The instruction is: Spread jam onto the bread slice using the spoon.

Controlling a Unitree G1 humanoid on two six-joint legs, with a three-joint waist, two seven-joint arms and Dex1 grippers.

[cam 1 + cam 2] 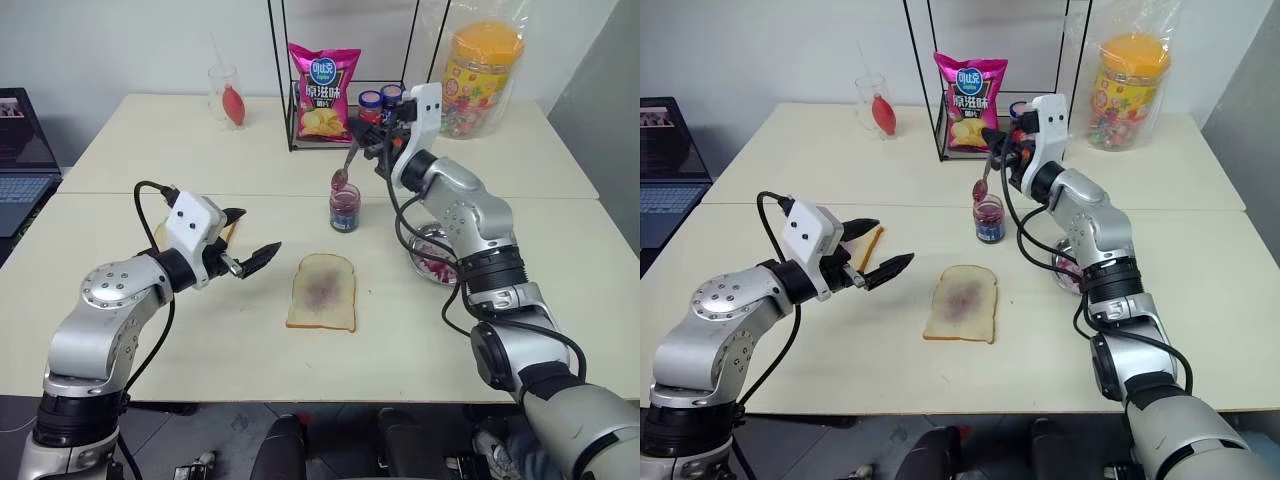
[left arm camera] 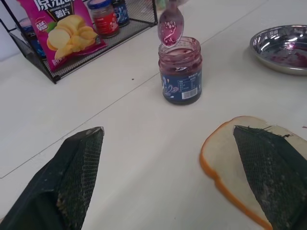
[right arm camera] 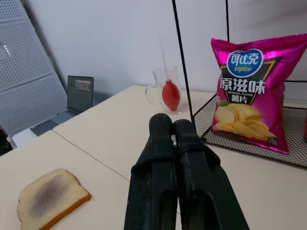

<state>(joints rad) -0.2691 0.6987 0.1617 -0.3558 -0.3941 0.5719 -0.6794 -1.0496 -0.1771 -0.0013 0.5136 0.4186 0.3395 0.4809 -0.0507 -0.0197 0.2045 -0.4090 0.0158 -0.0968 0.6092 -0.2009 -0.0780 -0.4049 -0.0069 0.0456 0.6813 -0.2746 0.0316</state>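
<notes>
The right gripper [image 1: 378, 150] is clamped shut on the spoon [image 1: 345, 167], whose slim handle slopes down from the fingers so that the jam-smeared bowl hangs directly above the mouth of the jam [image 1: 345, 209] jar, apparently just clear of the rim. The jar stands near the middle of the tabletop [image 1: 200, 330], just on the near side of the seam between the two table halves. The bread slice [image 1: 322, 292] lies flat nearer the front edge, rounded top pointing away from the robot, straight towards the robot from the jar and well apart from it.

So the spoon's bowl is lined up with the jar, not the bread; the next short move looks like a dip down into the jar, or else a carry back towards the front edge to reach the slice.

The left gripper [image 1: 241, 244] hovers with its fingers spread wide and empty, just beside the slice on its left (closer to the bread than the right one, but holding nothing).
</notes>
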